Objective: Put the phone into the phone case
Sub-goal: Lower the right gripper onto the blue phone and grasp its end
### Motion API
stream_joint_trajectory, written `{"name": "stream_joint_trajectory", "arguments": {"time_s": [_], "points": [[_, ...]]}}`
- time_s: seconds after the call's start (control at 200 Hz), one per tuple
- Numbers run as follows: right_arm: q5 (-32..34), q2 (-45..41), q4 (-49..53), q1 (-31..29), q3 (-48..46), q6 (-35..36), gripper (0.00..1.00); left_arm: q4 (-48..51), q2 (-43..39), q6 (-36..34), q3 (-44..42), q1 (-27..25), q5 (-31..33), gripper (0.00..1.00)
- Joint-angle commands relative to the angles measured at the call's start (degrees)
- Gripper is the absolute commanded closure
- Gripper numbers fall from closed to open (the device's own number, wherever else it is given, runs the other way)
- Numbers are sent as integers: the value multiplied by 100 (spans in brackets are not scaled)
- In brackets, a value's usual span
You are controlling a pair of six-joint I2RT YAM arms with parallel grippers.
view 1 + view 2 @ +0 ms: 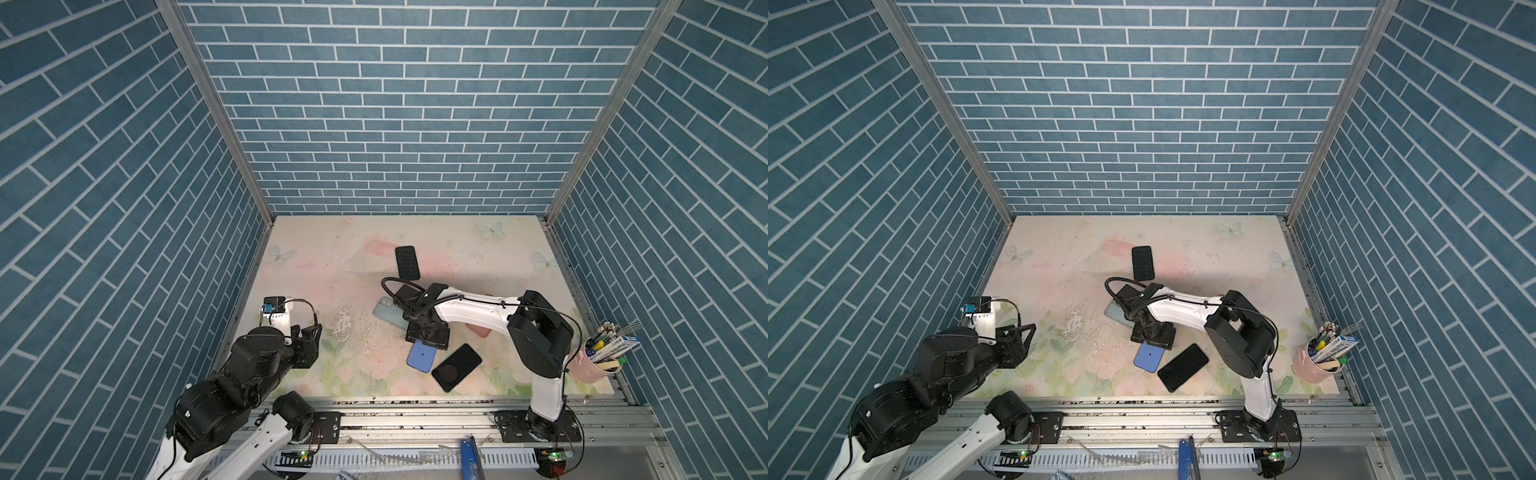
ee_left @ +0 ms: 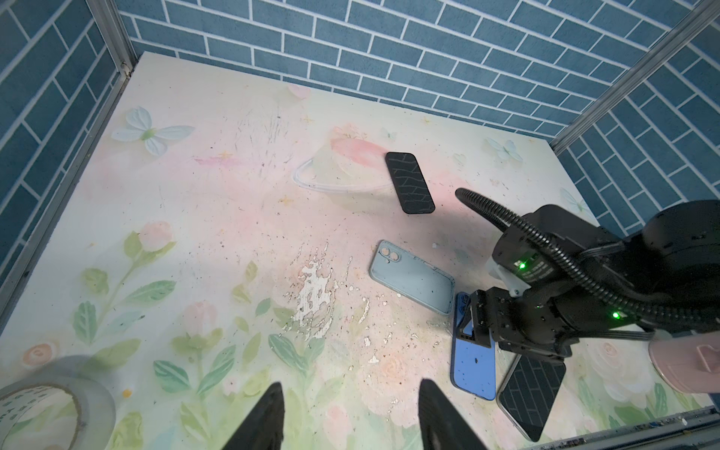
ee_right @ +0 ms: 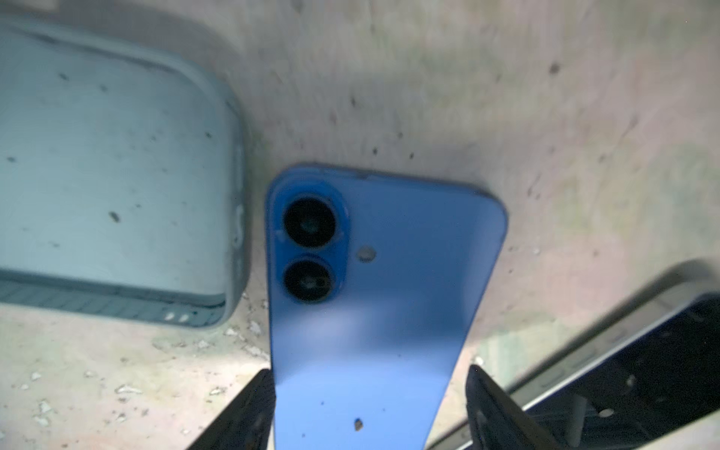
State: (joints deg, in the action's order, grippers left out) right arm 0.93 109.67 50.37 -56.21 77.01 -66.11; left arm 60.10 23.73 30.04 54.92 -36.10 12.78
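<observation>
Between right jaws, blue phone (image 3: 370,311).

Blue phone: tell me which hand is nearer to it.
Right. The right hand sits over the blue phone, straddling its long edges. The left hand hangs open near the left side of the table, well apart from the phone.

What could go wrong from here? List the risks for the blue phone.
1. The blue phone lies lenses up between the jaws of the right gripper, while the pale blue case seems open side up: it could go in screen first.
2. The black phone lies close beside that gripper and may get dragged.
3. The left gripper hangs open, away from the case, which may slide when pressed.
</observation>
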Motion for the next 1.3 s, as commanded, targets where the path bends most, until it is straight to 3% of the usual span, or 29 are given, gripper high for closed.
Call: {"name": "stream_joint_trajectory", "arguments": {"time_s": [0.0,0.12,0.205,0.32,0.51,0.55,0.67,1.125,1.175,1.235,1.295], "points": [[255,-350,166,113,24,1533,22,-65,0,-62,-60,35,-12,43],[153,-390,56,178,85,2532,22,-68,27,-75,-60,37,-12,43],[171,-307,263,180,264,2633,18,-63,36,-70,-60,48,-12,43],[-14,-220,338,156,279,2096,13,-68,62,-69,-60,41,-12,43],[-83,1,506,-5,233,634,9,-59,62,-70,-60,43,2,43],[-146,17,415,-60,171,390,2,-59,53,-74,-60,47,1,43],[-254,85,151,-153,26,-26,1,-59,53,-73,-60,47,-2,43],[-280,340,-234,-129,-404,-446,12,-50,-8,-51,-60,41,-3,43],[-221,298,-229,-111,-441,-452,14,-50,-8,-51,-63,42,-2,43],[-201,250,-255,-72,-492,-434,26,-50,-8,-52,-60,44,-1,43],[-174,207,-246,-27,-518,-410,28,-48,-8,-51,-60,41,-2,43]]}}
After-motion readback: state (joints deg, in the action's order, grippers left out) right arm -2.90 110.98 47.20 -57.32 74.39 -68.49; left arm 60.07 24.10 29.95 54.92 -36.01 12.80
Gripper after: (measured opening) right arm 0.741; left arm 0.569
